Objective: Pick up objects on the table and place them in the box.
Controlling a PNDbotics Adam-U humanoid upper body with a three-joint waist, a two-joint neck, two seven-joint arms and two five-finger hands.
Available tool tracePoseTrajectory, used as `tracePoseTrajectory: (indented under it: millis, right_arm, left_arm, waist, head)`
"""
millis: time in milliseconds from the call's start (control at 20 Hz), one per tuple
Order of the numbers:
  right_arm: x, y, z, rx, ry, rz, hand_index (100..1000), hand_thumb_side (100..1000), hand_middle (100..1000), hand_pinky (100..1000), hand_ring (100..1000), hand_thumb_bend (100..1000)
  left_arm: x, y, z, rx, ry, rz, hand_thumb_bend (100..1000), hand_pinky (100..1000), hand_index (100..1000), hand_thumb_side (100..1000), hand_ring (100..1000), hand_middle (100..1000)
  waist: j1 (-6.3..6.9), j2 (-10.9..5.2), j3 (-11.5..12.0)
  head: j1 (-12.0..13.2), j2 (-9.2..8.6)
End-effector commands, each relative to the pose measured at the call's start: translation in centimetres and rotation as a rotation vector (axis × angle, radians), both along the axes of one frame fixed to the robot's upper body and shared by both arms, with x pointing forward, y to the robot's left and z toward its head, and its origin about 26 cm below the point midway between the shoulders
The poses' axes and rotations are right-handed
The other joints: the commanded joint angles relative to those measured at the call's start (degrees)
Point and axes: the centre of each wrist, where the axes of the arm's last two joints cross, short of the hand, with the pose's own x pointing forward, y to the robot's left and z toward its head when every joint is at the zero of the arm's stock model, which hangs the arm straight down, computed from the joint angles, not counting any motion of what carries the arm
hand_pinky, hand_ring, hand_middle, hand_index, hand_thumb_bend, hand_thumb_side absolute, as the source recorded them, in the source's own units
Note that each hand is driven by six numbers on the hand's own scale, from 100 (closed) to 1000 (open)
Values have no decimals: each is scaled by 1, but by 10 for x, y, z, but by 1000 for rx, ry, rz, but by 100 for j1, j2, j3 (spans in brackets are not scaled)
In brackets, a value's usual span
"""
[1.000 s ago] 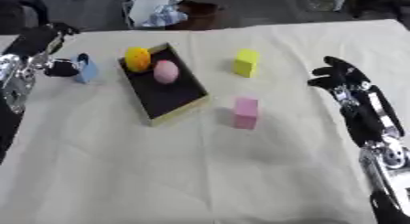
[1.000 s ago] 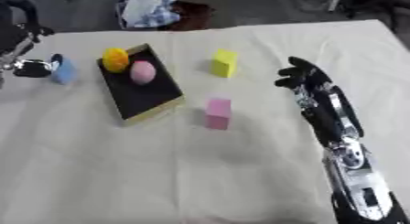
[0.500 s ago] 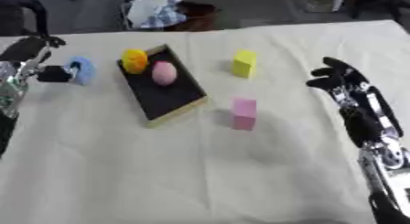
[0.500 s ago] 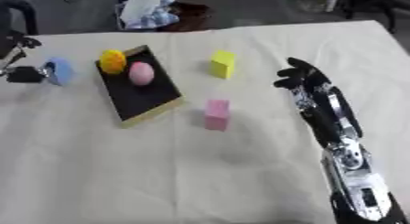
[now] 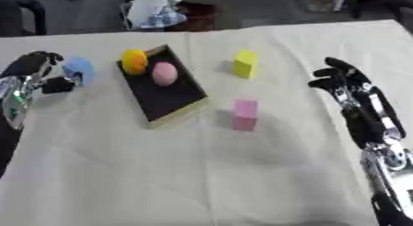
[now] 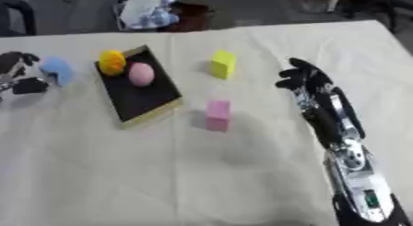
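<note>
The dark box [image 5: 165,99] with a pale rim lies left of centre and holds an orange ball [image 5: 134,61] and a pink egg shape [image 5: 164,73]. A small blue object [image 5: 79,70] sits on the cloth just left of the box. My left hand [image 5: 32,69] is right beside it on its left; whether the hand touches it is unclear. A yellow block [image 5: 245,63] stands right of the box, and a pink block [image 5: 244,114] stands below it. My right hand [image 6: 308,81] hovers open at the right, apart from both blocks.
A cream cloth [image 5: 202,174] covers the table, with a wide bare stretch in front. Beyond the far edge are a white bag [image 5: 149,6] and dark clutter on the floor.
My left hand has dropped from above the blue object to its left side. The blue object has turned and shifted slightly left; both blocks and my right hand have stayed put.
</note>
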Motion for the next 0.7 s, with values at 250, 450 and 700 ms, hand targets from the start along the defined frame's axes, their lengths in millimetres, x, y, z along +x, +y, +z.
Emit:
tracePoseTrajectory:
  millis: [250,450,700]
  right_arm:
    - [1,-2,7,-9,-22,5,875,594,692,846,693,100]
    - [2,-2,7,-9,-22,5,875,593,692,846,693,100]
    - [2,-2,7,-10,-23,6,875,593,692,846,693,100]
  left_arm:
    - [1,4,8,4,-50,47,295,721,889,718,681,759]
    - [1,4,6,5,-89,83,258,716,887,699,671,754]
    - [1,4,3,3,-99,88,258,716,887,699,671,754]
  waist:
    - [-88,-8,-3]
    - [-96,-1,-9]
    - [-97,0,-11]
  head:
    - [-12,-30]
    - [-14,-28]
    - [-13,-28]
